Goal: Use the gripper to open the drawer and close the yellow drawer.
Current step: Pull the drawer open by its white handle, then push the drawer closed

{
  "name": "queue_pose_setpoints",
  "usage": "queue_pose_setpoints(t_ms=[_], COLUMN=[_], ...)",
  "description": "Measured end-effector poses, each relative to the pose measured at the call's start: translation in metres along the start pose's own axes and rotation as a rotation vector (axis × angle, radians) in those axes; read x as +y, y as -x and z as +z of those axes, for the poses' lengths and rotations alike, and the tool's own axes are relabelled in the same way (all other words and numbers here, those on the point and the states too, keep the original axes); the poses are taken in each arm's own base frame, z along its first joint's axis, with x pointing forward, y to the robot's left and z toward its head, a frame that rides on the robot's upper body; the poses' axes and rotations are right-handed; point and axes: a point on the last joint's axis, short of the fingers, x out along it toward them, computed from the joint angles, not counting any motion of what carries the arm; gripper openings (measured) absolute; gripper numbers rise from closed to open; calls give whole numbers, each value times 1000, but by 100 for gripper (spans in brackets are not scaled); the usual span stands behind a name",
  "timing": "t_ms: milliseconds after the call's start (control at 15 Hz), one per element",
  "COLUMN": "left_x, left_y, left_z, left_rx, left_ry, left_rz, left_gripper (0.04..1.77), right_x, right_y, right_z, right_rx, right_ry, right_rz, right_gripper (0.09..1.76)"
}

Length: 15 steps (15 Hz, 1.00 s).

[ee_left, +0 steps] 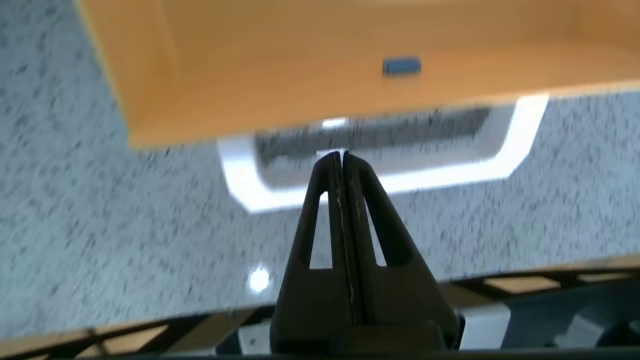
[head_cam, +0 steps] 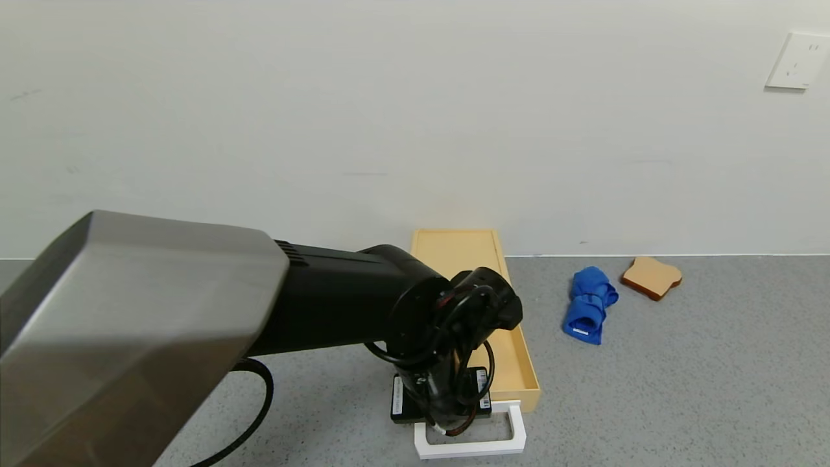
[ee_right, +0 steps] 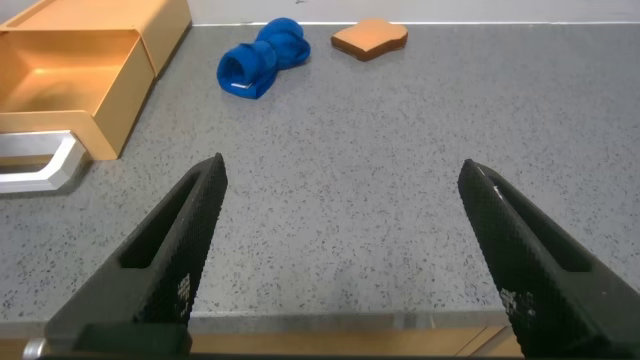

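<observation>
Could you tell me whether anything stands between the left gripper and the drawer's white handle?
Nothing visible does. The left gripper, fingers shut, hangs right at the white handle of the pulled-out drawer. The blue cloth and bread slice lie well aside.

Drawer (head_cam: pixel 512 363) front and white handle (head_cam: pixel 515 428) partly behind left end effector (ee_left: pixel 343 165)

Cloth (head_cam: pixel 589 304) right of drawer (head_cam: pixel 512 363), bread slice (head_cam: pixel 652 277) farther right.

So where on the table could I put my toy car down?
The bare grey tabletop right of the drawer and in front of the blue cloth and bread slice is free. It is crowded at the white handle, where the left gripper, fingers shut, sits.
</observation>
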Motion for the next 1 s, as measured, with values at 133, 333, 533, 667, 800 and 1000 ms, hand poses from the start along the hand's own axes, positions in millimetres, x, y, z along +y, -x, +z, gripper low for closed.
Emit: queue_pose_setpoints(t_ms=[133, 333, 533, 667, 800, 1000], left_x=[5, 14, 31, 49, 66, 94], left_y=[19, 53, 93, 111, 121, 132], left_z=[-1, -2, -3, -1, 5, 5], left_rx=[1, -26, -61, -93, -167, -292], left_ry=[-20, -120, -207, -258, -274, -345], left_rz=[-3, -68, -174, -232, -317, -436], left_gripper=[11, 11, 11, 11, 11, 11], right_x=[0, 0, 0, 0, 0, 0], right_y=[0, 0, 0, 0, 0, 0], right_z=[0, 0, 0, 0, 0, 0], right_rx=[0, 0, 0, 0, 0, 0], right_ry=[0, 0, 0, 0, 0, 0], right_rz=[0, 0, 0, 0, 0, 0], right_gripper=[170, 170, 170, 170, 170, 170])
